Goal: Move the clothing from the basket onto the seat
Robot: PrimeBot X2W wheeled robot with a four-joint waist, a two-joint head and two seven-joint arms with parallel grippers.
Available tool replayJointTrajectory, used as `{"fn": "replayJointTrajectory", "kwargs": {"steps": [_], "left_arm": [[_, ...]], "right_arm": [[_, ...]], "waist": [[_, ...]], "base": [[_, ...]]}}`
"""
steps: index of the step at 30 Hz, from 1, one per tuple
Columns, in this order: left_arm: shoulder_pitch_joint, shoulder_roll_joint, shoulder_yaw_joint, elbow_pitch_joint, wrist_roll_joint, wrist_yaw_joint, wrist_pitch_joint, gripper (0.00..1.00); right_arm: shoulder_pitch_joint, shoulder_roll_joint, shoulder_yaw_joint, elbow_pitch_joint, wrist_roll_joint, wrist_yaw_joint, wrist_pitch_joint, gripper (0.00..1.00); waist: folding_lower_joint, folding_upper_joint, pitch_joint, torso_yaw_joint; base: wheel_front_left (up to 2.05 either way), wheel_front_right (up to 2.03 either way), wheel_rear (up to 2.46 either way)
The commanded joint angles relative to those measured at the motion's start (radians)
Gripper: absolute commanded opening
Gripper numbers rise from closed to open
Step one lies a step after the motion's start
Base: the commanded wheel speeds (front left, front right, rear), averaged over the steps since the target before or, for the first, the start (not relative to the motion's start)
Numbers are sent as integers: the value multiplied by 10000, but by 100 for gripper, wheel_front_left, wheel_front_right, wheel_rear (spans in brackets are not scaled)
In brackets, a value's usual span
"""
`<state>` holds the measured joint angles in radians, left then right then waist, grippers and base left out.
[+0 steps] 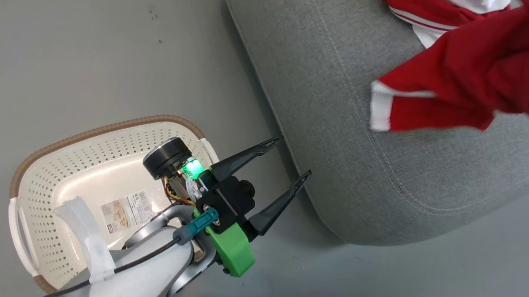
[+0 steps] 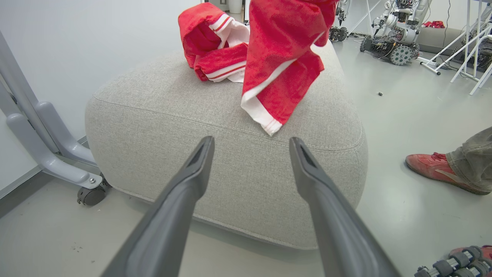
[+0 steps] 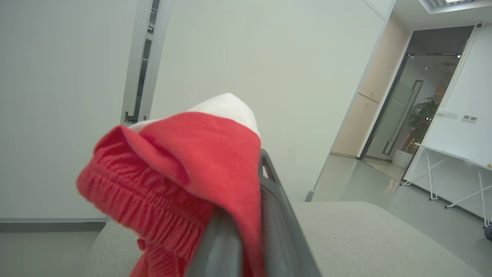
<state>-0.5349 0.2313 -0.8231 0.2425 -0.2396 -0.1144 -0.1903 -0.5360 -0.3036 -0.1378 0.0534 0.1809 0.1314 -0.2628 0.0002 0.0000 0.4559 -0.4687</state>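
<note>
Right wrist view: right claw (image 3: 265,184) is clamped on the gathered band of a red garment (image 3: 173,181), with cloth draped over one finger. The garment hangs above the grey seat (image 1: 331,101), its white hem dangling towards the near edge. A second garment (image 1: 423,9) lies on the far part. The basket (image 1: 92,157) bottom shows bare. The left claw (image 1: 294,156) is spread wide and holds nothing.

Risks:
- Cloth may snag on the finger at release.
- A drop too near the edge could let the garment slide to the floor.
</note>
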Motion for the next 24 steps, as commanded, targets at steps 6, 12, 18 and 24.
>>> {"fn": "replayJointTrajectory", "kwargs": {"steps": [6,12,18,24], "left_arm": [[-427,46,-90,-39,104,-36,15,100],[-668,59,-210,-158,179,-29,92,100],[-950,-22,-333,-199,291,-20,65,100],[-977,-13,-380,-150,267,81,-64,100]], "right_arm": [[-1833,-1247,-959,272,-343,-14,-30,0],[-3277,-2049,-1256,1661,-274,-14,-30,0],[-4102,-2137,-1399,4054,-298,-14,-30,0],[-4746,-1706,-1884,6126,-647,-14,-31,30]], "waist": [[-2,0,1396,1232],[-2,0,2177,1719],[-2,0,2714,2296],[-2,0,2871,2758]], "base": [[0,0,0],[0,0,0],[0,0,0],[0,0,0]]}}
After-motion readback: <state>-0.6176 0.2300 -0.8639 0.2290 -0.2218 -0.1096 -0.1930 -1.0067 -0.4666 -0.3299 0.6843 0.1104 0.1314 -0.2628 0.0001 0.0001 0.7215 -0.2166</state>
